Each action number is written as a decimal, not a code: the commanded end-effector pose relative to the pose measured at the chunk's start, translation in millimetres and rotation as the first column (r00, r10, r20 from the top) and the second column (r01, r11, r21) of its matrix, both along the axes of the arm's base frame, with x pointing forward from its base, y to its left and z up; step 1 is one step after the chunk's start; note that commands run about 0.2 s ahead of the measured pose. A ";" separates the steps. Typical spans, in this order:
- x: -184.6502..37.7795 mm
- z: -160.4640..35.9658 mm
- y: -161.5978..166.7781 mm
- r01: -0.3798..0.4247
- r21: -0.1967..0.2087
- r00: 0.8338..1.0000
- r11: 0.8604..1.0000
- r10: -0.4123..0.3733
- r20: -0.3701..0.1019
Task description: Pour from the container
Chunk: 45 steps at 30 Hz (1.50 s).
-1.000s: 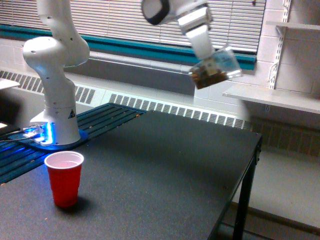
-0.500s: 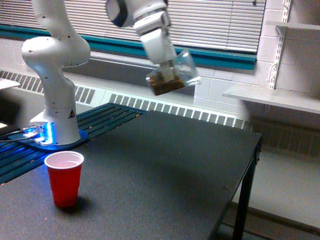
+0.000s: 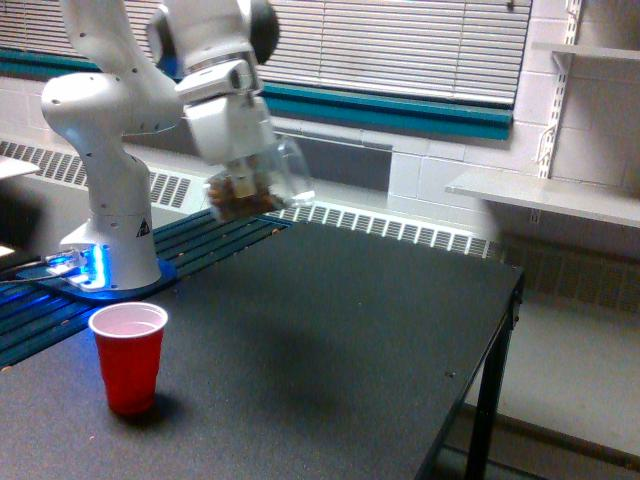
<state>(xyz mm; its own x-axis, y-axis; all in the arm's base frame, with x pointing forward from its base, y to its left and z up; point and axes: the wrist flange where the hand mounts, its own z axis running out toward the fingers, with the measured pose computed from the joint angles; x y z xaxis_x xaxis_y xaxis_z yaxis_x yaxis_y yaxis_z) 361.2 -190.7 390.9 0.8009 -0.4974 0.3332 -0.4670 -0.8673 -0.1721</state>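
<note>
One arm, white, base at the bench's point(image 3: 330, 330) 9 o'clock edge. Gripper point(image 3: 243, 178) blurred by motion; fingers hidden behind the container point(image 3: 262, 185), evidently clamped on it, since it hangs in mid-air. Container: clear, tilted, brown bits gathered at its lower end, rim hard to make out. Since half a second ago it has travelled toward 9 o'clock and lower, closer to the red cup point(image 3: 129, 356). Cup: upright, unmoved, at 7 o'clock of the container, well apart. Wrist angled downward.
</note>
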 end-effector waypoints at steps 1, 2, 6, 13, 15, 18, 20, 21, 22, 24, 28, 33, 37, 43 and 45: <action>-33.0 -0.9 -27.0 0.002 -0.039 1.000 0.999 -0.002 -0.007; -37.0 -1.5 -30.2 0.010 -0.043 1.000 0.999 -0.010 -0.007; -51.5 -6.4 -39.6 0.044 -0.042 0.999 0.998 -0.044 -0.013; -76.9 -13.8 -57.2 0.087 -0.056 0.995 0.995 -0.089 -0.037; -83.1 -16.8 -60.7 0.099 -0.056 0.994 0.993 -0.102 -0.044; -90.7 -20.4 -64.9 0.117 -0.057 0.991 0.991 -0.120 -0.053; -95.8 -22.2 -68.7 0.126 -0.062 0.990 0.990 -0.130 -0.059; -97.7 -23.2 -69.9 0.132 -0.061 0.989 0.989 -0.135 -0.061; -100.0 -24.2 -71.4 0.139 -0.062 0.988 0.988 -0.143 -0.063; -105.1 -25.5 -76.3 0.149 -0.071 0.986 0.986 -0.153 -0.069; -114.7 -28.9 -85.3 0.173 -0.081 0.980 0.982 -0.179 -0.081; -126.0 -33.0 -95.0 0.201 -0.093 0.973 0.975 -0.210 -0.093; -134.1 -35.9 -102.6 0.221 -0.104 0.968 0.970 -0.231 -0.101; -145.7 -41.8 -111.3 0.243 -0.116 0.959 0.963 -0.256 -0.117; -150.0 -43.8 -113.8 0.247 -0.122 0.957 0.961 -0.262 -0.126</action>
<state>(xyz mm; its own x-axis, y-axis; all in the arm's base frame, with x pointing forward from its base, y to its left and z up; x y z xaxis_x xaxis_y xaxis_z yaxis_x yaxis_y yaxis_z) 221.5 -297.0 350.8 0.7221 -0.6288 0.2883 -0.6538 -0.7565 -0.0124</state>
